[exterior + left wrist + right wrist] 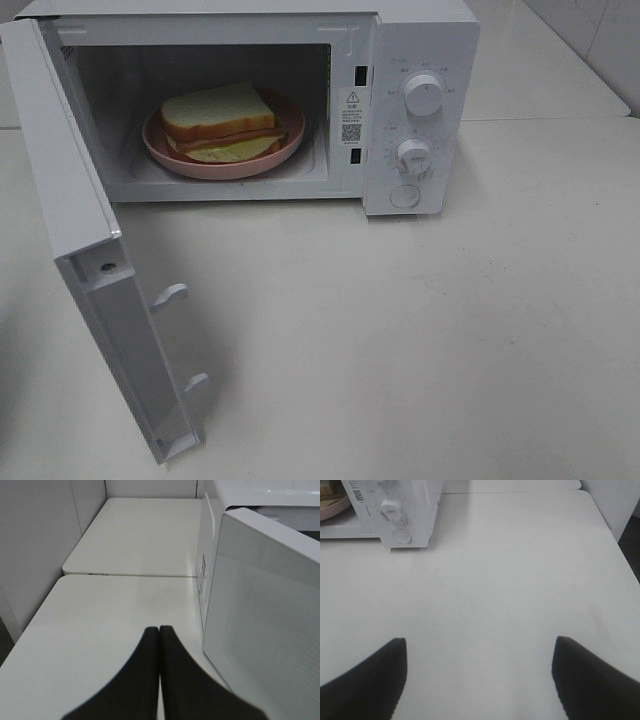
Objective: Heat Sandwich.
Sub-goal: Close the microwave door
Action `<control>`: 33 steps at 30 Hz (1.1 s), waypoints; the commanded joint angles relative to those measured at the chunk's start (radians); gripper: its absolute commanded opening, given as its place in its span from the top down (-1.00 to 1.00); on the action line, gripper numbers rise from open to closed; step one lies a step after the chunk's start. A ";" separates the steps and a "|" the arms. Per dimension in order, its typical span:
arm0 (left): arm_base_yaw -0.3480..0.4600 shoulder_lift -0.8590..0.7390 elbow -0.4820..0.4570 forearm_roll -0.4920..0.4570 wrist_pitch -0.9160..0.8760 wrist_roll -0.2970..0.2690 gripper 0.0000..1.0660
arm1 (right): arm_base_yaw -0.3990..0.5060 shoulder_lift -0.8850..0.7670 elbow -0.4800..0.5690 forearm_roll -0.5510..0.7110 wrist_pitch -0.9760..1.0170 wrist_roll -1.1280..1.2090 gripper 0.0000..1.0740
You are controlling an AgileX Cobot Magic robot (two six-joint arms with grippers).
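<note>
The sandwich (222, 122), white bread with a ham layer and pale filling, lies on a round pink plate (190, 160) inside the white microwave (420, 40). The microwave's door (70, 215) stands wide open toward the front left. Neither arm shows in the exterior high view. In the left wrist view my left gripper (159, 630) is shut with nothing in it, close to the outer face of the door (265, 605). My right gripper (480, 645) is open and empty above bare table, with the microwave's control panel (395, 515) farther off.
Two knobs (423, 95) and a round button (405, 196) sit on the microwave's right panel. The white table (450, 330) stretches out in front and to the right. A second table top (135, 535) and a wall lie beyond the door.
</note>
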 commanded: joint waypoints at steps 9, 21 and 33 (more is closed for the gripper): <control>-0.005 0.226 0.067 0.203 -0.376 -0.043 1.00 | -0.008 -0.027 0.000 0.000 -0.014 0.008 -0.42; -0.005 0.499 0.059 0.410 -0.645 -0.120 1.00 | -0.008 -0.027 0.000 0.000 -0.014 0.008 -0.42; -0.080 0.672 -0.011 0.488 -0.726 -0.139 1.00 | -0.008 -0.027 0.000 0.000 -0.014 0.008 -0.42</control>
